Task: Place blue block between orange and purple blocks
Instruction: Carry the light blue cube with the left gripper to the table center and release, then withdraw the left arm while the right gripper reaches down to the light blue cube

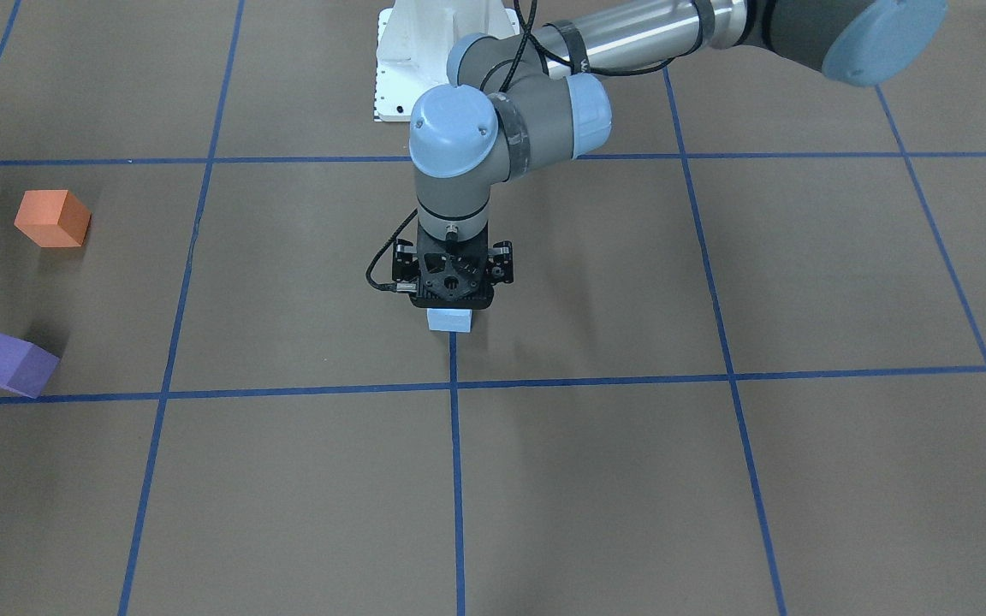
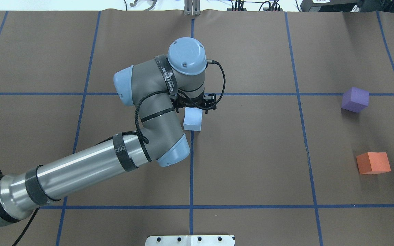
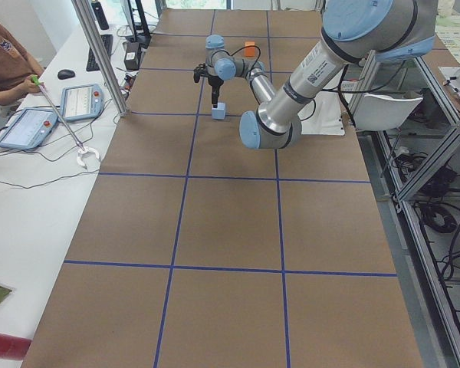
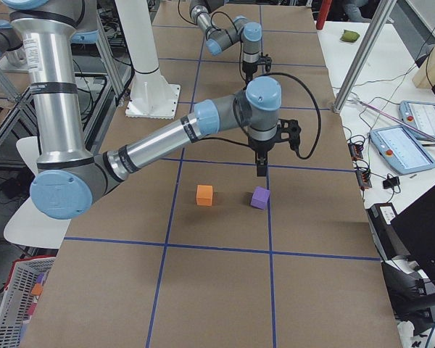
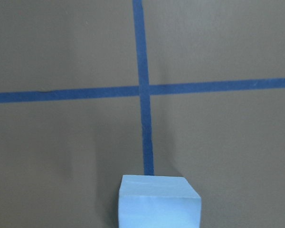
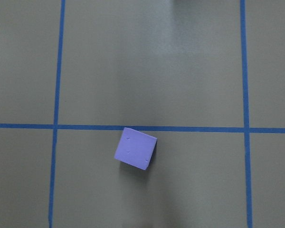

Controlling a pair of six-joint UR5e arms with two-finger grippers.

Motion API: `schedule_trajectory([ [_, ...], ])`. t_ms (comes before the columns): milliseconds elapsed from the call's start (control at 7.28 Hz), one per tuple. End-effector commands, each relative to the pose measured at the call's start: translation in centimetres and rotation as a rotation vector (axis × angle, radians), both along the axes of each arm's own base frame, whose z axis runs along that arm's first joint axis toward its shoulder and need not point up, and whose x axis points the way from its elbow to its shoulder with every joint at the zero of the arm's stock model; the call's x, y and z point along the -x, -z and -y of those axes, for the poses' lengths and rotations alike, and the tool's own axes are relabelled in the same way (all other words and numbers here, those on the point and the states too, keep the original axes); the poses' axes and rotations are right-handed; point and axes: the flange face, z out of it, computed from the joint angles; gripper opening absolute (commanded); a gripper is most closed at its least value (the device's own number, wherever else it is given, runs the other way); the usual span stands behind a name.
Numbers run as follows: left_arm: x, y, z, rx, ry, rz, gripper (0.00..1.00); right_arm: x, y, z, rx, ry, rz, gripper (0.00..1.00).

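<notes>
Here the blue block (image 1: pixel 448 320) is directly under the left jaws, over a tape line (image 1: pixel 454 359); neither left nor right jaws grip anything.

1. The worktop (image 2: pixel 251 164) is showing plain brown, crossed by a grid of blue lines.
2. The blue block (image 2: pixel 193 119) is showing pale sky blue.
3. The orange block (image 2: pixel 373 163) and the purple block (image 2: pixel 354 99) are showing flat, unpatterned colour.
4. The left arm (image 2: pixel 156 112) is showing grey joints, light-blue caps and a silver tube.
5. The left tool (image 1: pixel 452 295) is showing black.
</notes>
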Motion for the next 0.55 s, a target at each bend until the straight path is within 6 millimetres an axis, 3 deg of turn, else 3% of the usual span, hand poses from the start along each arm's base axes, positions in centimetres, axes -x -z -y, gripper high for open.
schedule_trajectory([
  [0,9.8,-2.4,0.3,-0.036,-0.024,0.002,1.0,8.4,11.7,-0.1,0.045,0.016,0.017,1.0],
  [275,21.5,-12.6,-1.5,-0.136,-0.043,0.049,1.0,19.5,19.3,-2.1,0.083,0.015,0.006,1.0],
  [412,27.6,-17.2,-1.1,-0.176,-0.049,0.097,1.0,27.3,21.9,-4.5,0.071,0.02,-0.053,1.0],
])
